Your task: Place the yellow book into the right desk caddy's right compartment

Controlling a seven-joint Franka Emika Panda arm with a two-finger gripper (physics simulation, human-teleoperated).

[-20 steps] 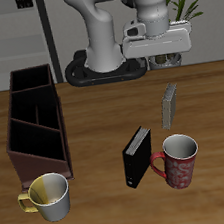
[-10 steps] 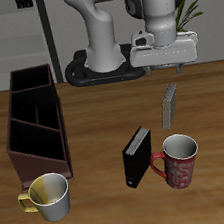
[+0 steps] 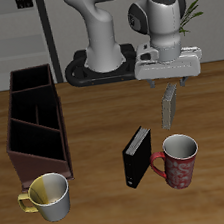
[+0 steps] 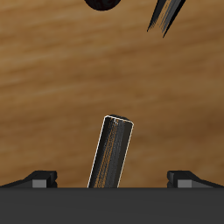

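Wooden counter [image 3: 95,116] seen from its front edge, with the robot's base at the back. The pincer [image 3: 169,81] hangs directly above the yellow book [image 3: 169,106], its fingertips just over the book's upper edge. In the wrist view its two fingers [image 4: 41,178] stand wide apart, with the yellow book [image 4: 111,151] between them; the fingers touch neither face of the book, and the pincer holds nothing.

The yellow book stands upright on the counter, thin and greyish-yellow, well back from the front edge. Nearer the front edge and just beside it stands a red patterned mug [image 3: 179,160], its mouth open upward. Close to the mug's handle side a thicker black book [image 3: 138,157] also stands on edge, tilted slightly.

The right desk caddy [image 3: 37,121] lies well apart from the yellow book, across the counter. It is a long, dark reddish-brown, open-topped box running from back to front, divided by inner partitions, one of them slanted. Nothing can be seen lying in its compartments. A yellow mug [image 3: 48,198] stands just in front of the caddy's near end, handle pointing away from the black book.

Behind the arm, a leafy plant [image 3: 185,8] shows beyond the counter's back edge.
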